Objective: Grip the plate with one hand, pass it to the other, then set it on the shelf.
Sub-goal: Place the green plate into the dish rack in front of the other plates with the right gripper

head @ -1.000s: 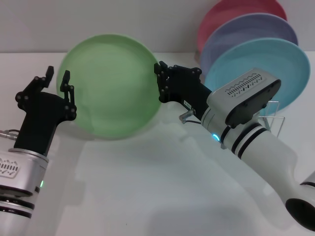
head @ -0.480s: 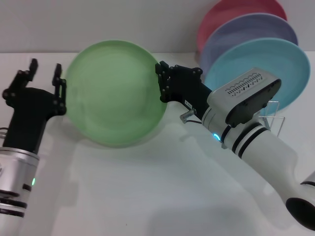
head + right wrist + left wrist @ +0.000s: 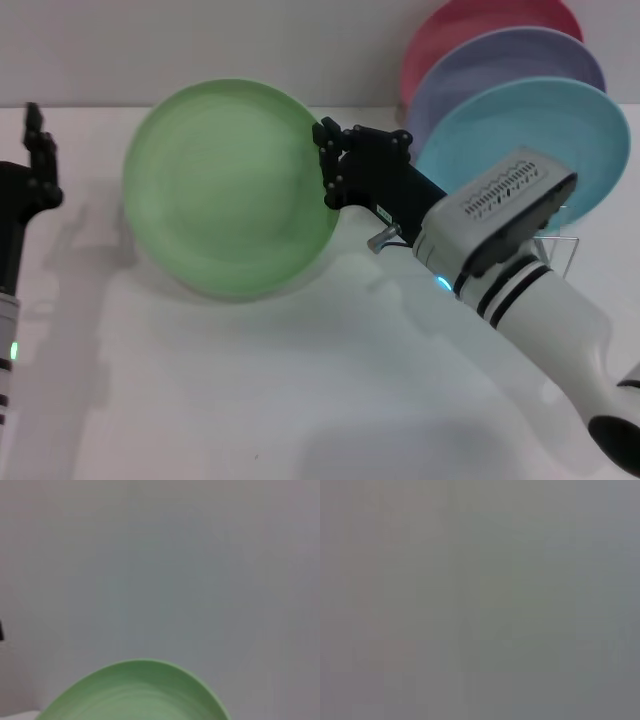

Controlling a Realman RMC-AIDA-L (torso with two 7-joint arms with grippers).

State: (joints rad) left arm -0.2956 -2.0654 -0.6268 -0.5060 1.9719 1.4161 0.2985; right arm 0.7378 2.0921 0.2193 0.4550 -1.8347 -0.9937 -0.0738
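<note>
Now past handover: green plate (image 3: 230, 190) held upright above table (image 3: 250, 400), pinched at rim by right gripper (image 3: 330, 165). Left gripper (image 3: 35, 150) apart at left edge, fingers part open. Next: carry to shelf (image 3: 560, 245), slot beside blue plate (image 3: 530, 135).

Light green plate (image 3: 230, 190), black gripper (image 3: 328, 160)

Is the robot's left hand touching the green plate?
Apart. In the head view the left hand sits at the frame's edge, with bare table between it and the green plate.
</note>
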